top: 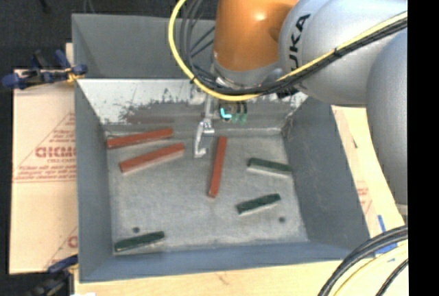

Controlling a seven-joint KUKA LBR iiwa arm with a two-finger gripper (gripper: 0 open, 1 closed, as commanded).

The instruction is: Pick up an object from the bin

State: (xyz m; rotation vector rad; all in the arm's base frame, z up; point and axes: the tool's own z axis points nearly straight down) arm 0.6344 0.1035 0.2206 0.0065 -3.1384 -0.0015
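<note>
My gripper [201, 146] hangs low over the back middle of the bin, under the arm's orange cover. Just right of it lies a long red stick [217, 168], running front to back, its far end beside the gripper. Left of the gripper a second red stick [151, 157] lies slanted on the floor, its right end close to the gripper. A third red stick [140, 138] lies behind that one, near the back wall. Nothing shows held in the gripper.
Three dark green sticks lie apart on the bin floor: one [269, 166] at the right, one [258, 203] in front of it, one [139, 240] by the front left wall. The arm covers the bin's back right.
</note>
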